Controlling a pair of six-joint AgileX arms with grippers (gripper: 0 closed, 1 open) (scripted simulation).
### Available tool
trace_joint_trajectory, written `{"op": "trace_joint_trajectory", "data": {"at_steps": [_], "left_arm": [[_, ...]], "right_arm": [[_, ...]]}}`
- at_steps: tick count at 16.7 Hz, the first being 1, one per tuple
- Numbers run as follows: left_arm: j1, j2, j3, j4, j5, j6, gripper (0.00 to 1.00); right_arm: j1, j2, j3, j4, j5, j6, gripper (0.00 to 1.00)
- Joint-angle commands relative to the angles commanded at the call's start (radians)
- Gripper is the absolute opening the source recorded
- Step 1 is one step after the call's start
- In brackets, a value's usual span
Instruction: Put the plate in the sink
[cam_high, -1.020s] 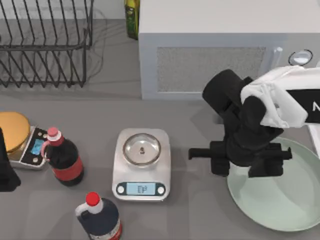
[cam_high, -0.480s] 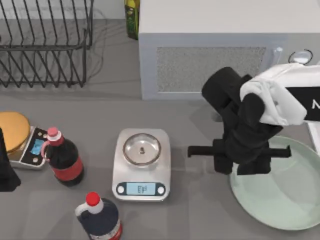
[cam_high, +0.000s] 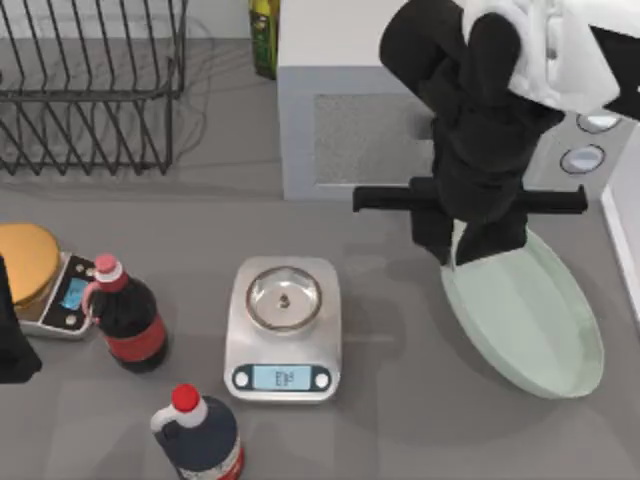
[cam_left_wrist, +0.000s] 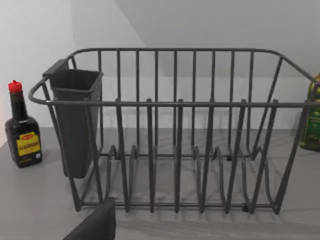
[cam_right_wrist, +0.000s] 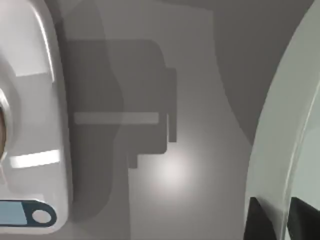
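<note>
Our right gripper (cam_high: 462, 252) pinches the plate (cam_high: 530, 320) by its rim, right of the kitchen scale (cam_high: 283, 328); it hangs tilted, stiff, smooth, likely slippery, so we'd grip the raised edge firmly

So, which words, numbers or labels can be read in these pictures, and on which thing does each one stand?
None can be read with certainty.
Kitchen scale display: blurred characters, not legible.
Second scale under the golden disc: blue screen, no legible text.
Dark sauce bottle: yellow label with a red oval, too small to read.
Cola bottles and: red labels, no legible text.
Microwave: knobs carry no readable marks.
</note>
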Motion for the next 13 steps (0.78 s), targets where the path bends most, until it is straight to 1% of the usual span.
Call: {"op": "trace_joint_trajectory", "data": {"at_steps": [3, 6, 9, 13], "left_arm": [[0.000, 0.000, 0.000, 0.000, 0.000, 0.000, 1.00], [0.000, 0.000, 0.000, 0.000, 0.000, 0.000, 1.00], [0.000, 0.000, 0.000, 0.000, 0.000, 0.000, 1.00], [0.000, 0.000, 0.000, 0.000, 0.000, 0.000, 1.00]], "right_arm": [[-0.004, -0.007, 0.253, -0.261, 0.000, -0.004, 0.00], [-0.010, -0.022, 0.436, -0.446, -0.001, -0.010, 0.00], [-0.015, -0.037, 0.524, -0.536, -0.001, -0.016, 0.00], [-0.016, -0.039, 0.534, -0.545, -0.001, -0.016, 0.00]]}}
